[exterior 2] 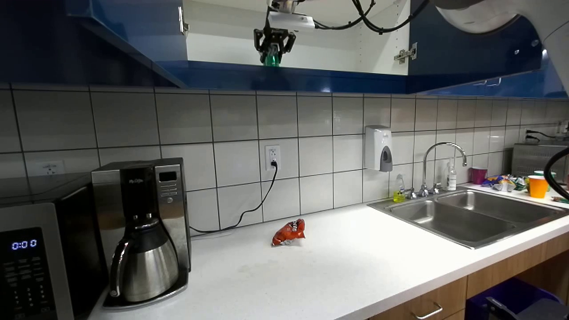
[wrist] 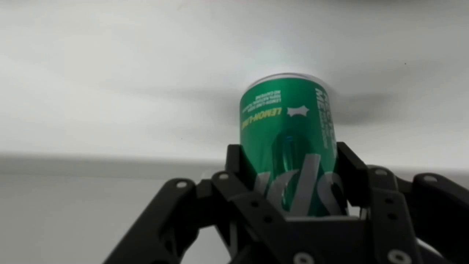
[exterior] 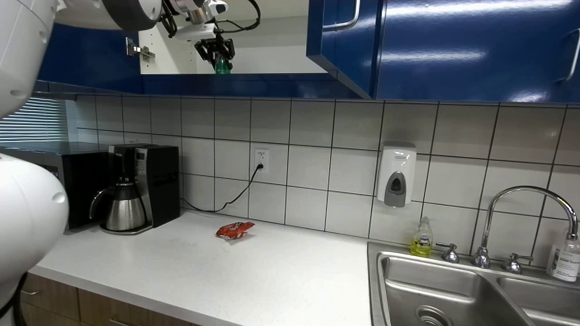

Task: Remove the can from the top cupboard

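Observation:
The can (exterior: 222, 67) is a small green cylinder inside the open top cupboard (exterior: 253, 86), which has glossy blue doors and a pale interior. In both exterior views the cupboard's front edge (exterior 2: 302, 79) hides the can's lower end (exterior 2: 272, 61). My gripper (exterior: 221, 61) reaches down over the can from above. In the wrist view the black fingers (wrist: 287, 146) press on both sides of the can (wrist: 285, 124), shut on it. The can's far end is close to the white shelf (wrist: 91, 73); I cannot tell whether it touches.
Open blue doors stand on both sides of the cupboard opening (exterior: 346, 50) (exterior 2: 471, 49). Below lies a white counter (exterior: 272, 271) with a coffee maker (exterior 2: 146, 249), a red bag (exterior 2: 289, 232) and a microwave (exterior 2: 31, 258). A soap dispenser (exterior: 397, 176) hangs above the sink (exterior: 435, 271).

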Robot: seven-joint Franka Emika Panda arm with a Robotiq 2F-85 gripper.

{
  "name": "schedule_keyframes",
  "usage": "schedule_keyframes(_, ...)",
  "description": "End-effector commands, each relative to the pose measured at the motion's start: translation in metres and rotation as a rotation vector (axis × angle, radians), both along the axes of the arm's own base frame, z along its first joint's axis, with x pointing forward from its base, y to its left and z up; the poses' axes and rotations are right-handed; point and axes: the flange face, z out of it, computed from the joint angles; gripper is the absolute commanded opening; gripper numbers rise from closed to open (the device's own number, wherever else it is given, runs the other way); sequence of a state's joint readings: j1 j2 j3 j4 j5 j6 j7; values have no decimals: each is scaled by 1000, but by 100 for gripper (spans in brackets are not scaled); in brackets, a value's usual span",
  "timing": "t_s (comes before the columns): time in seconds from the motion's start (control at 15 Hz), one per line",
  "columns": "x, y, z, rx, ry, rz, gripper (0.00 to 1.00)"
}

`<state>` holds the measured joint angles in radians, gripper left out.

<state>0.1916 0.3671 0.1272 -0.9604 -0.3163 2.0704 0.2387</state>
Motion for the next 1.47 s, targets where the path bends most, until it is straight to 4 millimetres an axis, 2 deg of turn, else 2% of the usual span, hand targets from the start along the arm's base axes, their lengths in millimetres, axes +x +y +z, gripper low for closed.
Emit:
schedule_keyframes(0.0,-15,-5,18,0,-11,-14,38)
schedule_keyframes(0.33,-33,-10,36,7,-25,-12,38)
schedule_keyframes(0.73,-66,-15,54,12,-29,-9,38)
schedule_keyframes(1.07,-108,-21,63,13,-22,-6,38)
schedule_keyframes(1.4,-157,-30,55,28,6,5,38)
